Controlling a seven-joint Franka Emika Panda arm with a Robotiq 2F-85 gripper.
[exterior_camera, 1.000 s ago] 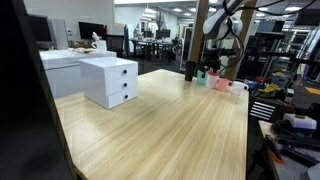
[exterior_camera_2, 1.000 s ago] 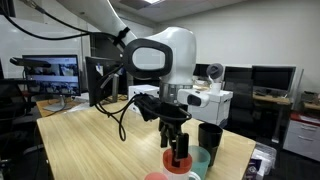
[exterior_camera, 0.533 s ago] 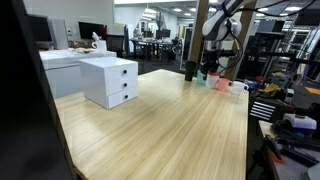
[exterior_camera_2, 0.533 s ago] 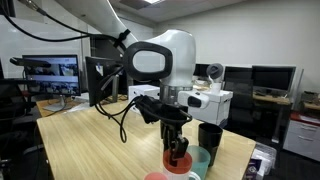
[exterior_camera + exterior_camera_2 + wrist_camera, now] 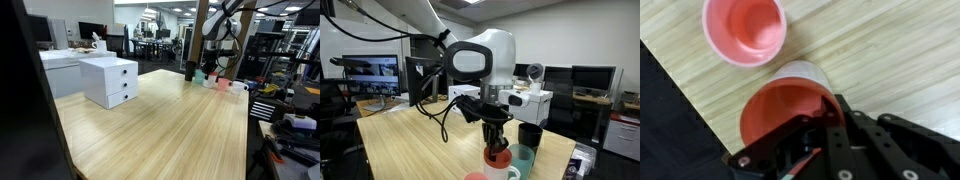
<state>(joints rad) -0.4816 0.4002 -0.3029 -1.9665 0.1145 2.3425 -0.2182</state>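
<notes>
Open-plan office lab is filling the background in both exterior views, with desks, shelving and monitors [image 5: 370, 72] behind the work area. Long wooden table [image 5: 170, 130] is taking up most of the foreground and is carrying everything noted below.

- White arm [image 5: 480, 55] is bending over the far end of the table, wrist pointing straight down.
- White three-drawer unit [image 5: 110, 80] is sitting on the table, well apart from the cluster of cups.
- Black cup [image 5: 530, 136] is standing upright behind the others.
- Teal cup [image 5: 524, 157] is standing just beside the red cup [image 5: 498, 157]; whether they are touching, cannot tell.
- Pink cup [image 5: 745, 28] is standing upright and open-mouthed, just beside the red cup in the wrist view.
- Red cup is sitting near the table's edge, directly under the wrist. Whether its base is resting on the wood, cannot tell.
- Claw [image 5: 497, 146] is reaching down into the red cup's mouth with its fingers drawn together. It is pinching the cup's rim, one finger inside the wall and one outside.
</notes>
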